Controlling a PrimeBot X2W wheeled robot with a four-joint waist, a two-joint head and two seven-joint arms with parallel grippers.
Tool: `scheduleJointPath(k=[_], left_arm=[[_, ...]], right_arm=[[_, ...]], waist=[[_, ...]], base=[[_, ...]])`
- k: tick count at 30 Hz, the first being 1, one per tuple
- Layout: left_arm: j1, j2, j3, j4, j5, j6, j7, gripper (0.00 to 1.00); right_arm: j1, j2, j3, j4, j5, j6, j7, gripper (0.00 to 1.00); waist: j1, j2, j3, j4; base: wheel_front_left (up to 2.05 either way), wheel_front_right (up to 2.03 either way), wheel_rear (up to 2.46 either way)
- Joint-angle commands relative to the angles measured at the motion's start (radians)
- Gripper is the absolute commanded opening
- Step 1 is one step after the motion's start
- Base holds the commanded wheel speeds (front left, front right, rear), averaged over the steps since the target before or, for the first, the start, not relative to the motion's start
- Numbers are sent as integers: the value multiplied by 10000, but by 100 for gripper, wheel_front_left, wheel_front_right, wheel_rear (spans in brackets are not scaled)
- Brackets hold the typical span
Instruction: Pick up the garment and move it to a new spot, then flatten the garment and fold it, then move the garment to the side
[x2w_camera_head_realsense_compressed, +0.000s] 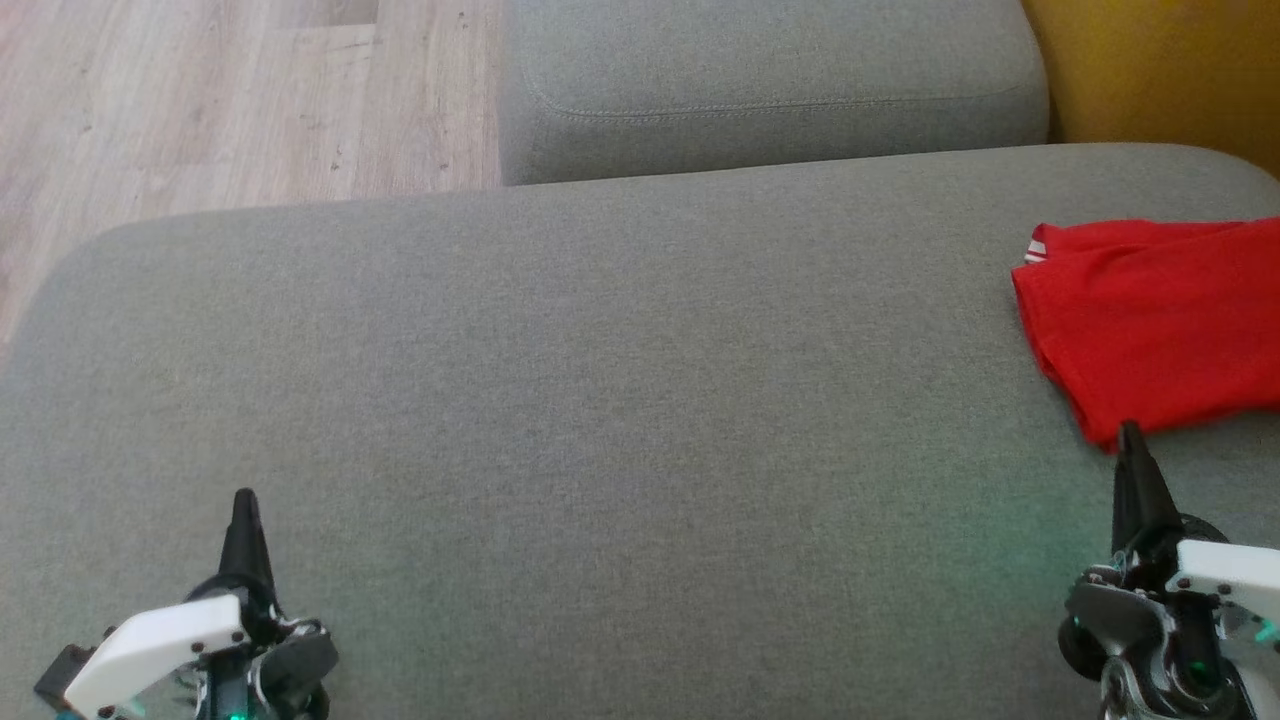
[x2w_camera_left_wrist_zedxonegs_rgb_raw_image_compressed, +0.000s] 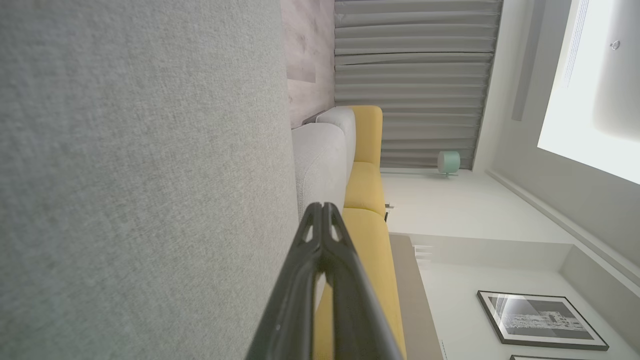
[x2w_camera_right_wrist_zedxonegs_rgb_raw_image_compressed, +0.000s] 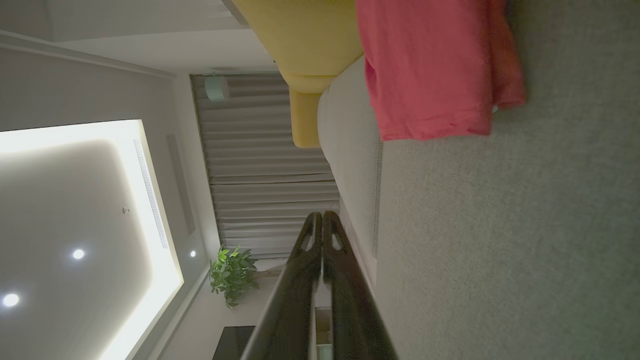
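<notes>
1. The red garment is seen folded at the right of the grey cushion, cut off by the frame.
2. The left gripper and right gripper are pressed closed, with nothing held.
3. The work is judged nearly done. The right gripper, just beside the near corner, is best withdrawn without snagging it.
4. The garment's long axis probably runs left-right, with the striped hem leftward.

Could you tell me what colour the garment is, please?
The garment is red with white edge stripes; best in head view.
</notes>
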Motion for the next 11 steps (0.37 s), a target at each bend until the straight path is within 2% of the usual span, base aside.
scheduleJointPath(k=[1, 11], left_arm=[[-515, 79, 365, -273, 99, -69, 48, 0], [-518, 61, 391, -272, 120, -69, 68, 0]], right_arm=[[-534, -41, 163, -335, -87, -7, 76, 0], [-536, -23, 137, -334, -108, -7, 97, 0]], waist=[[0, -1, 0, 0], [0, -1, 0, 0]], base=[[0, 0, 0], [0, 0, 0]])
